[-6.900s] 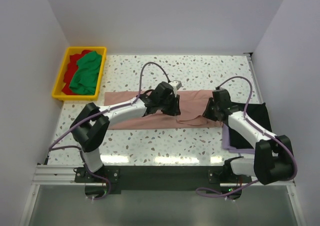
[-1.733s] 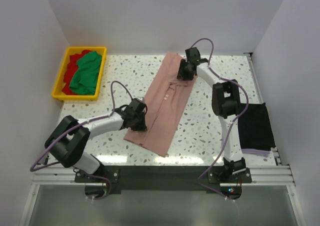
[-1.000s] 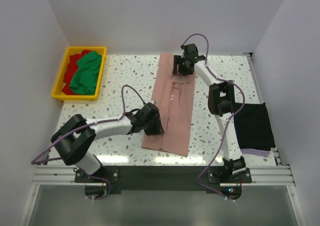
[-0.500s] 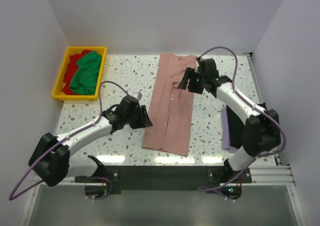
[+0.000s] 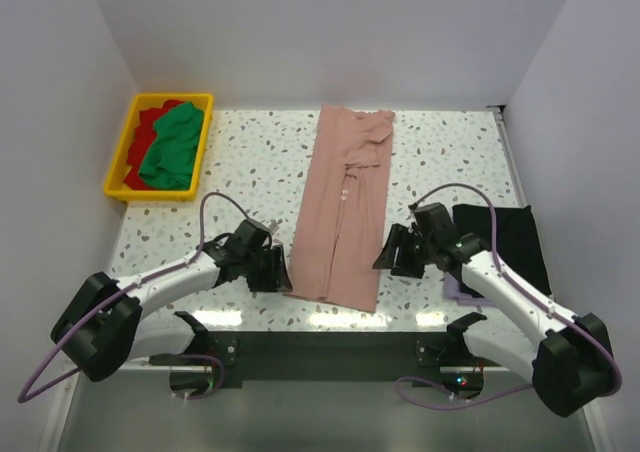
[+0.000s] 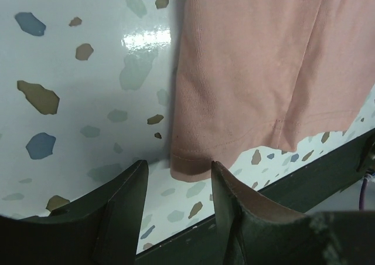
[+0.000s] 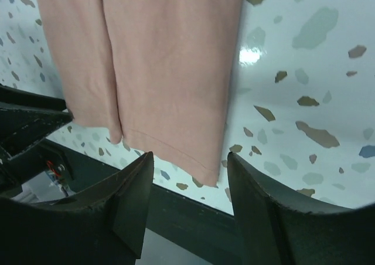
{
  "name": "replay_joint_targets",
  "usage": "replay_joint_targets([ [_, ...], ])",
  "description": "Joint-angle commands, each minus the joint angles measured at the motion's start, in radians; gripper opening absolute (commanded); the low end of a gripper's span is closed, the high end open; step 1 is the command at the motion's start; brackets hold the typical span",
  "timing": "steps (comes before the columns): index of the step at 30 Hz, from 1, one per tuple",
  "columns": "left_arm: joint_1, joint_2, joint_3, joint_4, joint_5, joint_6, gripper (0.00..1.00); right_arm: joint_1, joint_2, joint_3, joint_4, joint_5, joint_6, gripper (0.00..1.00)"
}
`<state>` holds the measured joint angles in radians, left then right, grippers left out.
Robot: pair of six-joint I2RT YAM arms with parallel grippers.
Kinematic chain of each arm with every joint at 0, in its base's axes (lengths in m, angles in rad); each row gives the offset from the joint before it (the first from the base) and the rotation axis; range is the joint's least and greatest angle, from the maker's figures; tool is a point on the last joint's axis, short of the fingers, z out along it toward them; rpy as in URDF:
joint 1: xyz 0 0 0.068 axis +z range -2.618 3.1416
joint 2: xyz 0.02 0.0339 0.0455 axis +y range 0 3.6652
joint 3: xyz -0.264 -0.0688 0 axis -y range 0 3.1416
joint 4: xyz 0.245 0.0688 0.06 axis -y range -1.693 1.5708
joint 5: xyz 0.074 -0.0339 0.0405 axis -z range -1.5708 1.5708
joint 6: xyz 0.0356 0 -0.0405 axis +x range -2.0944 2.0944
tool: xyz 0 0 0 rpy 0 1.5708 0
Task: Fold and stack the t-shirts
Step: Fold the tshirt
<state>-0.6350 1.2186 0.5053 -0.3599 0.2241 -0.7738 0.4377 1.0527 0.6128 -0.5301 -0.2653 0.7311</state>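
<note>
On a speckled terrazzo table (image 5: 440,162), a dusty-pink t-shirt (image 5: 340,212), folded into a long strip, lies flat from the far edge to the near edge. A black t-shirt (image 5: 510,242) rests on a lavender one (image 5: 455,290) at the right. A yellow bin (image 5: 122,157) at far left holds green (image 5: 170,147) and red (image 5: 150,122) shirts. The left gripper (image 6: 179,177) and right gripper (image 7: 190,165), fingers spread and empty, flank the pink hem's near corners. The chest print (image 5: 345,194) is too small to read.
</note>
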Motion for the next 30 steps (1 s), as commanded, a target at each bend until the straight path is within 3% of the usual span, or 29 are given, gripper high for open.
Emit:
replay_joint_targets([
  [1, 0.003, -0.022, -0.022, 0.021, 0.018, -0.002, 0.52, -0.001, -0.031, -0.067, -0.036, -0.038, 0.047, 0.56],
  [9, 0.003, -0.001, -0.033, 0.042, -0.003, -0.022, 0.51, 0.035, -0.052, -0.208, 0.022, -0.061, 0.099, 0.54],
  [18, -0.026, 0.048, -0.05, 0.079, -0.005, -0.039, 0.43, 0.17, -0.06, -0.315, 0.082, -0.014, 0.218, 0.53],
  [24, -0.091, 0.053, -0.088, 0.113, -0.025, -0.09, 0.3, 0.177, -0.043, -0.354, 0.139, 0.005, 0.264, 0.53],
  [30, -0.132, 0.038, -0.123, 0.122, -0.031, -0.122, 0.03, 0.179, 0.032, -0.364, 0.186, 0.024, 0.255, 0.52],
])
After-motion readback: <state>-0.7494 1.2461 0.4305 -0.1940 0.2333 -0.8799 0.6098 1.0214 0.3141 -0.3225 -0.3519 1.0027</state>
